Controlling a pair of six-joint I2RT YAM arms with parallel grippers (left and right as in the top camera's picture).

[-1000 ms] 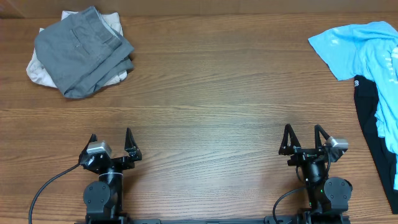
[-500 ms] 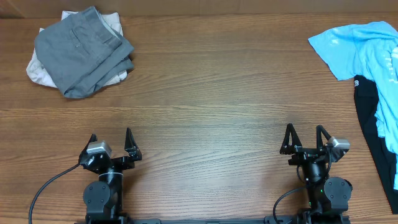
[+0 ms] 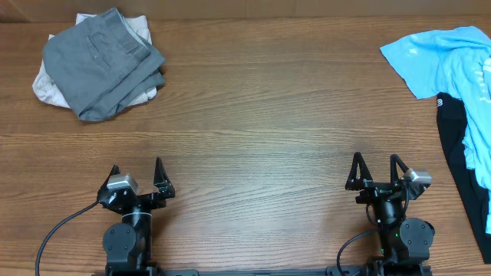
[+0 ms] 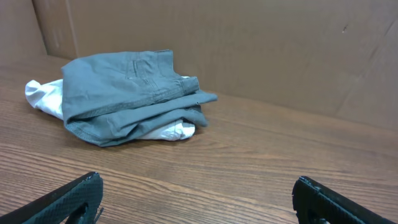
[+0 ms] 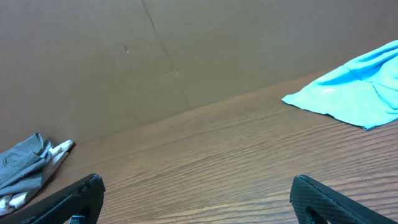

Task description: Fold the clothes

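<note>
Folded grey shorts (image 3: pixel 100 65) lie at the table's far left on top of a pale beige garment (image 3: pixel 46 88); both show in the left wrist view (image 4: pixel 130 93) and small in the right wrist view (image 5: pixel 25 165). A light-blue T-shirt (image 3: pixel 449 57) lies crumpled at the far right, also in the right wrist view (image 5: pixel 357 90). A black garment (image 3: pixel 460 153) lies below it at the right edge. My left gripper (image 3: pixel 136 172) and right gripper (image 3: pixel 374 167) are open and empty near the front edge, the right one close to the black garment.
The wooden table (image 3: pixel 253 115) stretches between the two piles. A brown cardboard wall (image 4: pixel 280 50) stands along the far edge. Cables trail from the grippers' wrists at the front.
</note>
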